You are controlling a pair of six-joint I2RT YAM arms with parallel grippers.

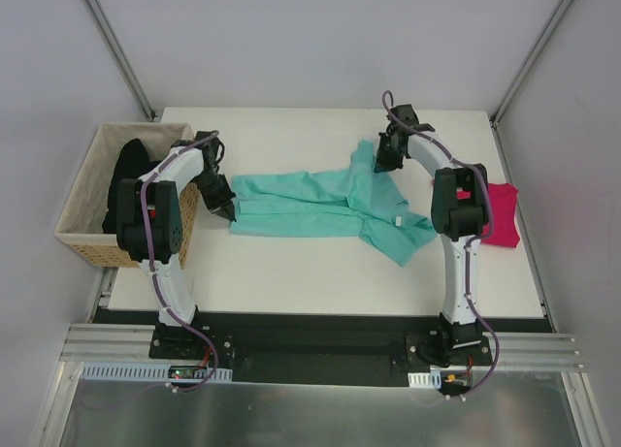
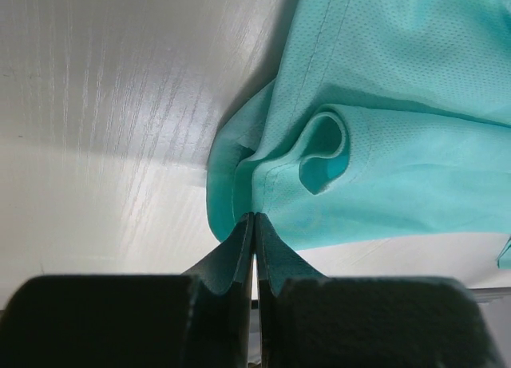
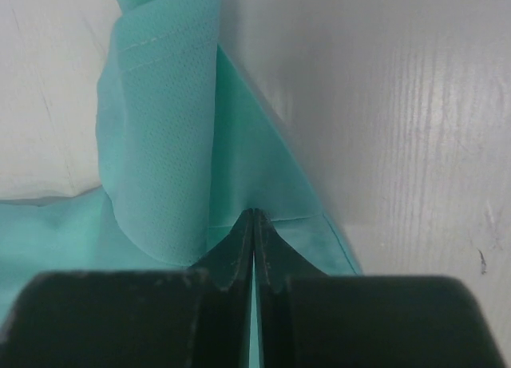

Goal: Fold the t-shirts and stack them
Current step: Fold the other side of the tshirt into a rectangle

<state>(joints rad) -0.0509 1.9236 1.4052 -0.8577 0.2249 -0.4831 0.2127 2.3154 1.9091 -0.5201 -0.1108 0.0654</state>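
In the tan basket at the left, black t-shirts are being kept. Just right of it, the left edge of the teal t-shirt, lying stretched across the middle of the table, is being pinched by the closed left gripper. Its far right part is being pinched by the closed right gripper; a magenta t-shirt is lying at the right edge. Both ends should probably be lifted together, with the cloth being kept taut.
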